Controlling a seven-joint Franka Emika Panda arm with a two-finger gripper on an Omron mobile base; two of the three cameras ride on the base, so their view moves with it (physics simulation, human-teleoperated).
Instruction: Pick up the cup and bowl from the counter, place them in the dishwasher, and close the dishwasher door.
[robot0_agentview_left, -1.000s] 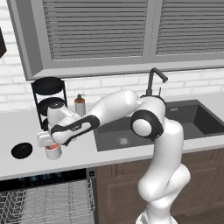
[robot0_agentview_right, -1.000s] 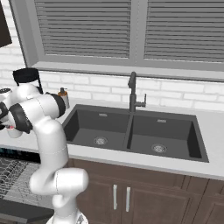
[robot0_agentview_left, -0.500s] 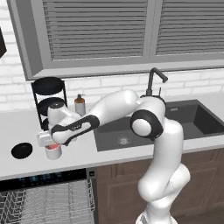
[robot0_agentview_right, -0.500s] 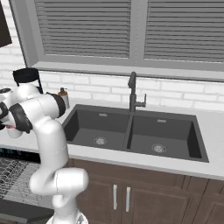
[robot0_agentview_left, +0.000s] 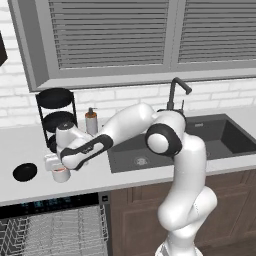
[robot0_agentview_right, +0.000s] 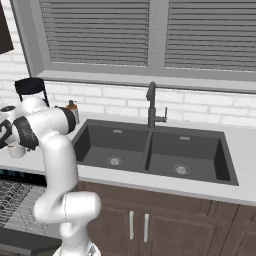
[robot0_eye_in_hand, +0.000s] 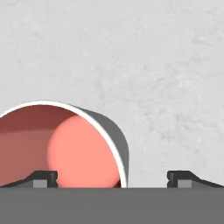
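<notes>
Speckled pale counter (robot0_eye_in_hand: 166, 65), round coral-lined cup (robot0_eye_in_hand: 65, 144), hand (robot0_eye_in_hand: 113, 177) spread wide

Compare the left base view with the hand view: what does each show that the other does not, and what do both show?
Left base view alone: the black bowl on the counter, the wire stand, the soap bottle, the sink and the dishwasher with its racks in sight. Hand view alone: the dark fingertips, set wide. Both: the cup under the gripper and its coral inside.
</notes>
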